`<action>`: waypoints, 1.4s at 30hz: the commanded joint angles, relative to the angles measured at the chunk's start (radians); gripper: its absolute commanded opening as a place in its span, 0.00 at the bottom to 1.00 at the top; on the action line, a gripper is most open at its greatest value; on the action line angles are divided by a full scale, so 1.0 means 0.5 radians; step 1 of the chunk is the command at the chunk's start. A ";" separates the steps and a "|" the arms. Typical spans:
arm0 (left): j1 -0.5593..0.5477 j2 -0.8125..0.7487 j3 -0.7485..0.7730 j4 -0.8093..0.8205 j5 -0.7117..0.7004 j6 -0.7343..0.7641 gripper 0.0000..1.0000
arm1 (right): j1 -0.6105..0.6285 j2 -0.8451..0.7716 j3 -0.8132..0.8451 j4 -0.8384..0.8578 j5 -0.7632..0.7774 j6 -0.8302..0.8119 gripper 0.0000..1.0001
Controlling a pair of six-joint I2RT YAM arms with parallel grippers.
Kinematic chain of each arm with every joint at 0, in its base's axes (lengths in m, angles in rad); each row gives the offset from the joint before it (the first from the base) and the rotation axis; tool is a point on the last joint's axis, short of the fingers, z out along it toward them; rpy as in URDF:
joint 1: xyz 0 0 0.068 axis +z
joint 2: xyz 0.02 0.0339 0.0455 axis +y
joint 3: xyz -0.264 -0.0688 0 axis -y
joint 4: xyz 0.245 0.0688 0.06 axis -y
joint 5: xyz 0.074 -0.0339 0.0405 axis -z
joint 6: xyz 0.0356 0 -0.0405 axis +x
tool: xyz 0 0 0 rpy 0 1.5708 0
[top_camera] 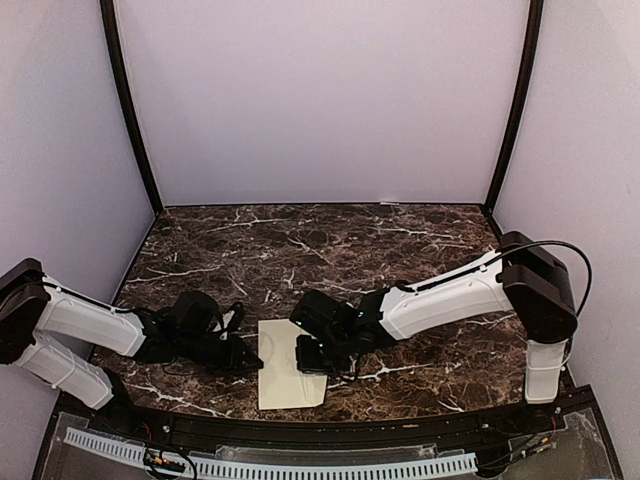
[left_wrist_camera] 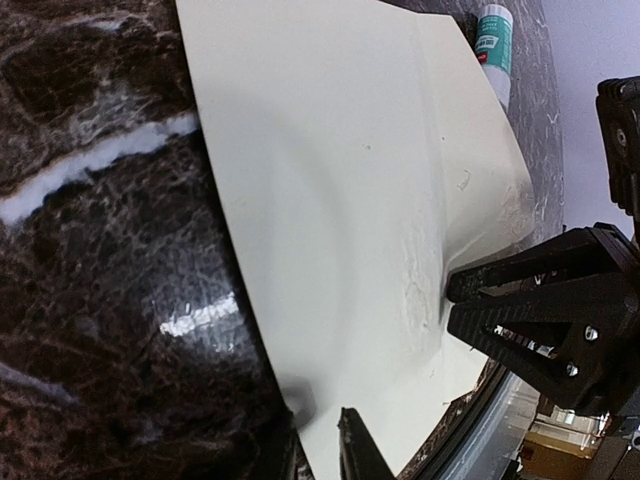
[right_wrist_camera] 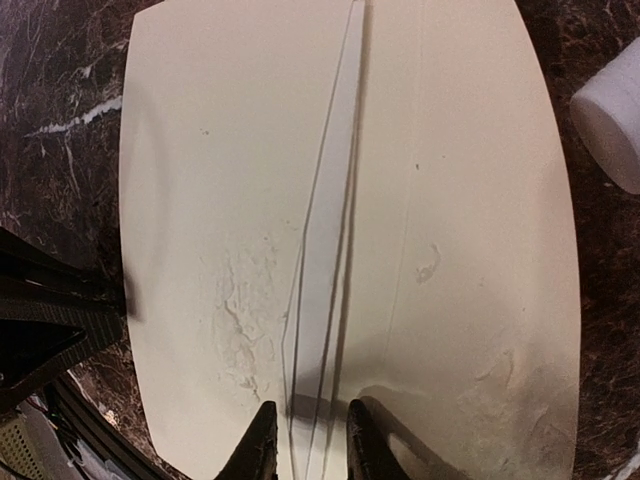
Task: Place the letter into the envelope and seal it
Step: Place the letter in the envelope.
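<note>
The cream envelope (top_camera: 290, 385) lies flat on the marble near the front edge, between my two grippers. In the right wrist view a thin raised fold (right_wrist_camera: 335, 230) of the envelope (right_wrist_camera: 200, 170) runs down its middle, and my right gripper (right_wrist_camera: 313, 440) is partly open astride that fold. My left gripper (left_wrist_camera: 322, 440) has its fingers almost together at the envelope's (left_wrist_camera: 330, 180) left edge, one fingertip over the paper and one over the marble. Rough wrinkled patches (right_wrist_camera: 240, 320) mark the paper beside the fold. The letter is hidden.
A white glue stick with a teal label (left_wrist_camera: 493, 45) lies on the marble just past the envelope's far corner, also visible as a white cylinder (right_wrist_camera: 612, 125). The dark marble table (top_camera: 300, 250) is walled on three sides. A ribbed rail (top_camera: 300, 465) runs along the front edge.
</note>
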 commanded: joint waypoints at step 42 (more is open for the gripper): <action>0.005 -0.297 0.002 -0.189 -0.223 0.047 0.41 | 0.019 -0.115 0.096 -0.118 0.143 -0.061 0.21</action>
